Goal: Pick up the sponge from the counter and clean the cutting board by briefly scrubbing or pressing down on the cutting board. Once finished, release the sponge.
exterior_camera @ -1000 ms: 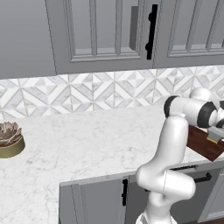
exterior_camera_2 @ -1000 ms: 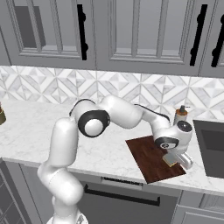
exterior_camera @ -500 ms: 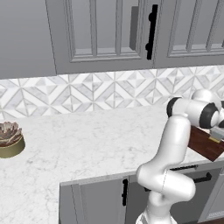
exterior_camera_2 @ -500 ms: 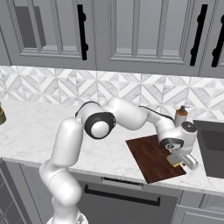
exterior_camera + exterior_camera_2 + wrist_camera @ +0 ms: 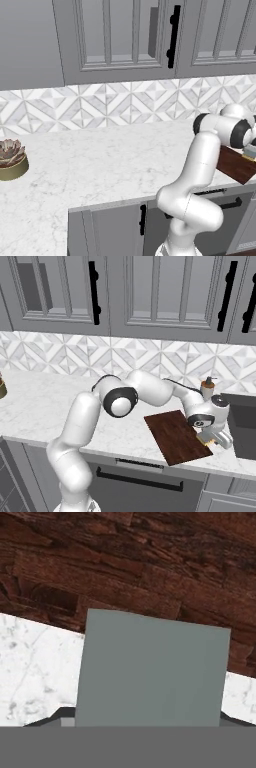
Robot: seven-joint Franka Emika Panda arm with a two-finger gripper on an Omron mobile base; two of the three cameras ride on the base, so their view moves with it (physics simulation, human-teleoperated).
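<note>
Hand view, unlabelled sponge (image 5: pixel 152 672) in jaws, cutting board (image 5: pixel 150 567) edge

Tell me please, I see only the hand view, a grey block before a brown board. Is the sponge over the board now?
Observer: Only at its edge. In the right base view the sponge sits at the cutting board's right edge, by the hand.
Operator: What is behind the hand?
Observer: A soap bottle stands on the counter by the wall.
Operator: Anything far left?
Observer: A potted plant.
</note>
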